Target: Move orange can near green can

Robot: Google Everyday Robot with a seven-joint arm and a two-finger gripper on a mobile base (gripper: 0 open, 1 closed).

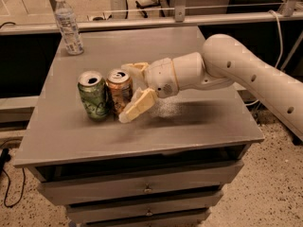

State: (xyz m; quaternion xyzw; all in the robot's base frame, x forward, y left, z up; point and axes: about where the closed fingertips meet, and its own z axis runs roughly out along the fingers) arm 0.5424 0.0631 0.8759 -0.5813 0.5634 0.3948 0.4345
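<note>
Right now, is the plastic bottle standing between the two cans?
No, the bottle stands at the table's back left corner, while the gripper is at the orange can, beside the green can.

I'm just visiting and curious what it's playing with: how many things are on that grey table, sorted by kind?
Cans: 2, the orange can and the green can, standing side by side.
Bottles: 1, a clear plastic bottle at the back left.
Total: 3.
The gripper is open beside the orange can.
</note>
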